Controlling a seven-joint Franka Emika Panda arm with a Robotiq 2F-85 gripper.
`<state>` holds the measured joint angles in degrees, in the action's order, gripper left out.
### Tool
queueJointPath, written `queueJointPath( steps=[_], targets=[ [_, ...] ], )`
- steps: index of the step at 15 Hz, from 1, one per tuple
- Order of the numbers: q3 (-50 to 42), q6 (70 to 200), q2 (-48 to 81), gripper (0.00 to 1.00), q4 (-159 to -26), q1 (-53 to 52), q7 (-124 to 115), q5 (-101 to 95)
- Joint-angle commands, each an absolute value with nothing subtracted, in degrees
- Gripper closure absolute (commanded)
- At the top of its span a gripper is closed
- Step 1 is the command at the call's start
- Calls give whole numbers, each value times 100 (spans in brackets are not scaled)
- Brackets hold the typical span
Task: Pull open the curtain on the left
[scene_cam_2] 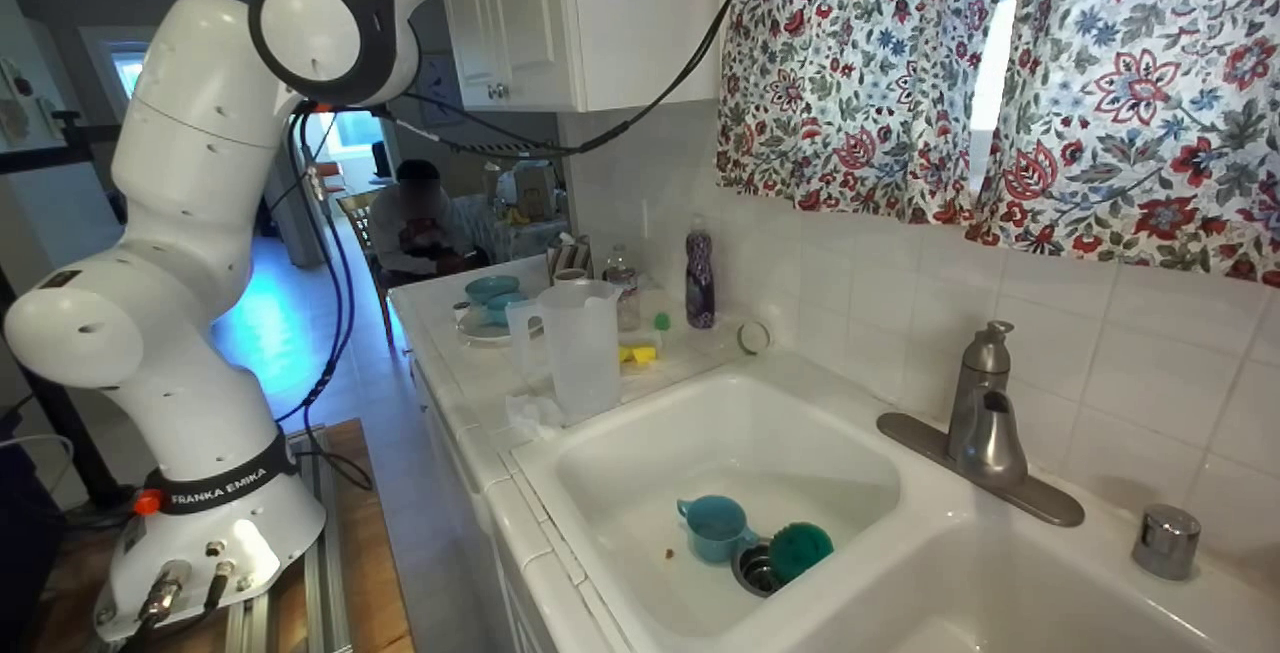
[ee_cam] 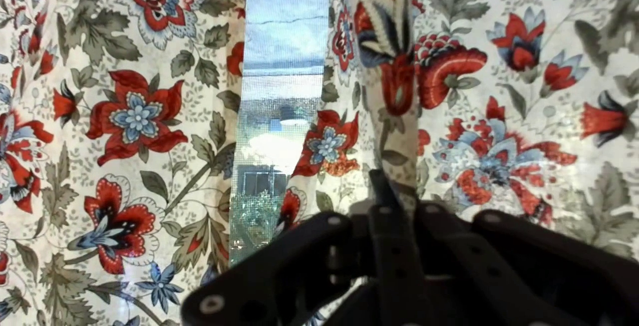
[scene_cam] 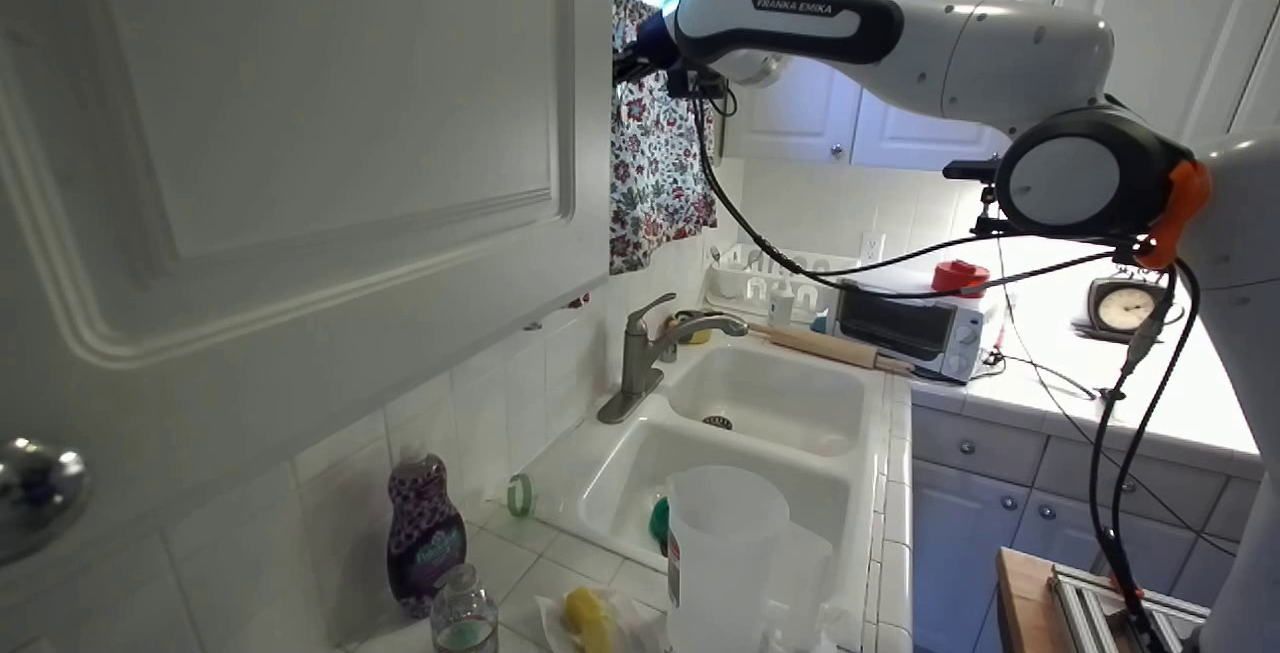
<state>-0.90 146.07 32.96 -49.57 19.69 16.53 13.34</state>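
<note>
Two fingers (ee_cam: 385,193) of the claw (ee_cam: 405,198) are sitting close together, pinching a fold of curtain (ee_cam: 499,91), right of the gap (ee_cam: 277,131) in the wrist view. Second curtain (ee_cam: 135,116) is hanging left of that gap, same floral print; window (ee_cam: 284,26) is glowing through between them, bright strip narrowing toward the bottom. Door (scene_cam: 350,133) is hiding the claw's tips in an exterior view, with arm (scene_cam: 960,63) spanning the upper right. In an exterior view both curtains are hanging above the sink (scene_cam_2: 630,493), hems ending over tiled wall (scene_cam_2: 900,273), slit running between. Tap (scene_cam_2: 985,433) is standing at the sink's back, below the hems. Cup (scene_cam_2: 717,528) and scrubber (scene_cam_2: 802,550) are lying beside the drain (scene_cam_2: 755,573), inside the sink. Jug (scene_cam_2: 590,348) is standing upright on the counter (scene_cam_2: 485,378) just beside it; yellow thing (scene_cam_2: 637,354) is lying next to the jug; soap (scene_cam_2: 700,278) is standing near the wall. At the sink's far end in an exterior view, pin (scene_cam: 820,345) is lying near the toaster (scene_cam: 895,333), red thing (scene_cam: 960,278) is resting on the toaster's top, rack (scene_cam: 722,283) is standing just left, scale (scene_cam: 1122,308) is standing well apart on the right. Person (scene_cam_2: 415,218) is sitting in the background, face blurred.
</note>
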Motion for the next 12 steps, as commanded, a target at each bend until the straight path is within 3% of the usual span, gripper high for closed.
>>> queueJointPath(
  steps=[1, 12],
  targets=[
    [9, 14504, 3424, 97, -4698, 2004, 1777, 1393],
    [172, 14631, 3254, 95, -4999, 1839, 2335, 1329]
  ],
)
